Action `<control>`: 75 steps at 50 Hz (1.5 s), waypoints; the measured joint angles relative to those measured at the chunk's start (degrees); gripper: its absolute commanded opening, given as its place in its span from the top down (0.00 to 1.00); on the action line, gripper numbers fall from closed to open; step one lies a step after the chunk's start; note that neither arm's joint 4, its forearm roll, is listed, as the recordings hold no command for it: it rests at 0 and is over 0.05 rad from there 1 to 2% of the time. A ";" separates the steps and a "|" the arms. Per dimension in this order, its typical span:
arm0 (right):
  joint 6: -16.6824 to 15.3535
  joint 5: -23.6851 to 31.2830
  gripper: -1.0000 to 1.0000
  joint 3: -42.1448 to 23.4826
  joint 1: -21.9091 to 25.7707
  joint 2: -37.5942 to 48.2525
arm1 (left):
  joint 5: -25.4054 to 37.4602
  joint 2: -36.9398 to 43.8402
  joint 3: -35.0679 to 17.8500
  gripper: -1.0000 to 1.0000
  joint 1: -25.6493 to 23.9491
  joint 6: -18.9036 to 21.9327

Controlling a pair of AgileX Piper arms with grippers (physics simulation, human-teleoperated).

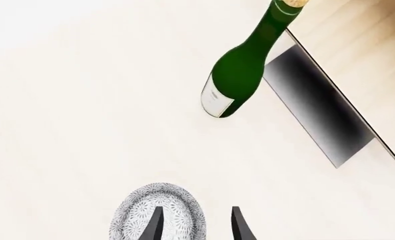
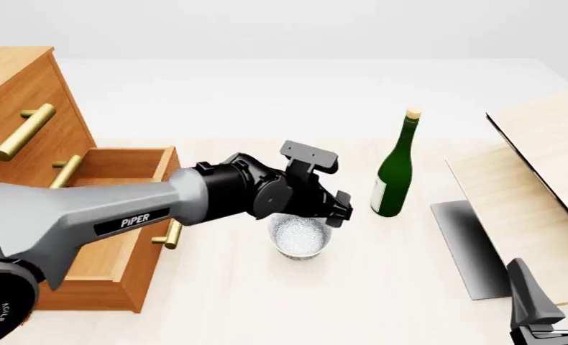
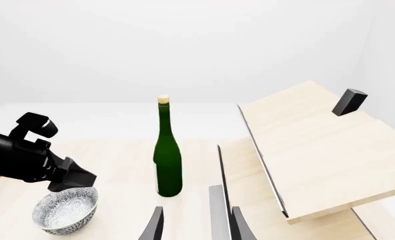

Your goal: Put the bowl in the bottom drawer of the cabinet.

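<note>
The white speckled bowl stands on the table, right of the cabinet. The bottom drawer is pulled out, its brass handle facing the bowl. My left gripper hangs open just above the bowl's right rim. In the left wrist view one finger is over the bowl and the other finger is outside the rim, so the gripper straddles it. My right gripper is open and holds nothing at the front right, far from the bowl.
A green wine bottle stands upright just right of the bowl. Pale wooden boards slope up at the right, over a grey slab. A small black block sits on the upper board.
</note>
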 measured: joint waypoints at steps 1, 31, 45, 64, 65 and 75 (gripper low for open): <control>0.00 0.00 0.00 0.00 0.00 0.00 | -0.07 0.20 0.04 0.00 -0.09 -0.15; 0.00 0.00 0.00 0.00 0.00 0.00 | -1.61 2.96 1.44 0.00 -1.09 -3.29; 0.01 0.00 0.00 0.00 0.00 0.00 | -3.49 3.89 3.14 0.00 -1.43 -4.97; 0.01 0.00 0.00 0.00 0.00 0.00 | -5.20 5.22 4.63 0.00 -1.10 -6.83; 0.01 0.00 0.00 0.00 0.00 0.00 | -5.21 5.34 4.63 0.00 -1.08 -6.89; 0.01 0.00 0.00 0.00 0.00 0.00 | -5.21 6.35 4.45 0.00 -0.94 -7.33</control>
